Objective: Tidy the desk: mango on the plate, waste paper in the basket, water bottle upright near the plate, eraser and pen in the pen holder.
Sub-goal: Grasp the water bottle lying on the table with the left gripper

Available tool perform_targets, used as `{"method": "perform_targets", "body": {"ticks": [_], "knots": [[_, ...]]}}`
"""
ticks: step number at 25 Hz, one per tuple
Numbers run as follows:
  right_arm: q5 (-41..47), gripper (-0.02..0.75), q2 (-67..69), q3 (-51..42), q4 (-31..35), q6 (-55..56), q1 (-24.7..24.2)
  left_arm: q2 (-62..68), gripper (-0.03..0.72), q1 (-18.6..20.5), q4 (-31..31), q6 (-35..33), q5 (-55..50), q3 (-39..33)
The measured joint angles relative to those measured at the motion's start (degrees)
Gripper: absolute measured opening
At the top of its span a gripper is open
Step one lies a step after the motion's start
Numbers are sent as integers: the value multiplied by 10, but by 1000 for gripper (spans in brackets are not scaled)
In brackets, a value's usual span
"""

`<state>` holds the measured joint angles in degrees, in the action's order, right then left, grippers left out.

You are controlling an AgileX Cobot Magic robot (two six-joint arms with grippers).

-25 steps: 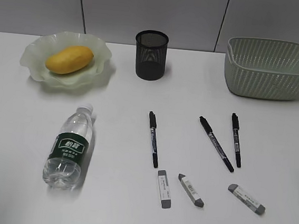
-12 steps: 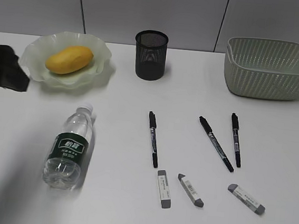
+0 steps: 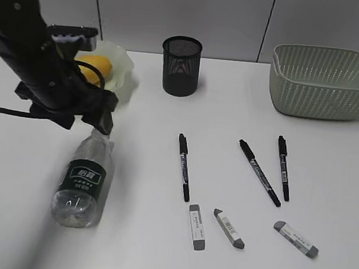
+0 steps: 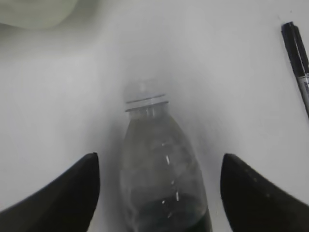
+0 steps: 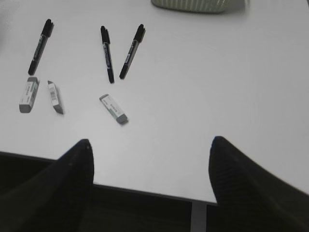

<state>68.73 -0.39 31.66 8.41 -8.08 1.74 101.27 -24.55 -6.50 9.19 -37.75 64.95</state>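
Observation:
A clear water bottle [image 3: 85, 179] with a green label lies on its side, cap toward the plate. My left gripper [image 3: 98, 123] hangs open just above its cap end. In the left wrist view the bottle [image 4: 161, 179] lies between the open fingers of the left gripper [image 4: 159, 159], apart from both. The yellow mango [image 3: 98, 67] lies on the pale green plate [image 3: 126, 66], partly hidden by the arm. Three black pens [image 3: 184, 167] and three grey erasers [image 3: 197, 226] lie at centre right. The black mesh pen holder [image 3: 181, 65] stands behind them. My right gripper [image 5: 149, 150] is open and empty over the table's front edge. No waste paper shows.
A pale green woven basket [image 3: 324, 82] stands at the back right. In the right wrist view the pens [image 5: 106, 53] and erasers [image 5: 114, 108] lie ahead to the left and the basket's rim [image 5: 193, 5] is at the top. A black cable trails left from my left arm.
My left arm has come in from the left edge and now reaches over the plate's front to the bottle's cap end. The objects on the table have not moved.

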Motion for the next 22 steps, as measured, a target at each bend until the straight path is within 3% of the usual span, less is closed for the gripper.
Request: {"method": "perform_targets", "body": {"ticks": [13,17,22], "knots": [[-89,582,0,-25,11,-1,0,146,580,-17,25,53,-30,65],[-89,582,0,-25,12,-1,0,151,456,-21,29,55,-25,65],[-90,582,0,-25,12,-2,0,108,456,-21,48,56,34,54]]}}
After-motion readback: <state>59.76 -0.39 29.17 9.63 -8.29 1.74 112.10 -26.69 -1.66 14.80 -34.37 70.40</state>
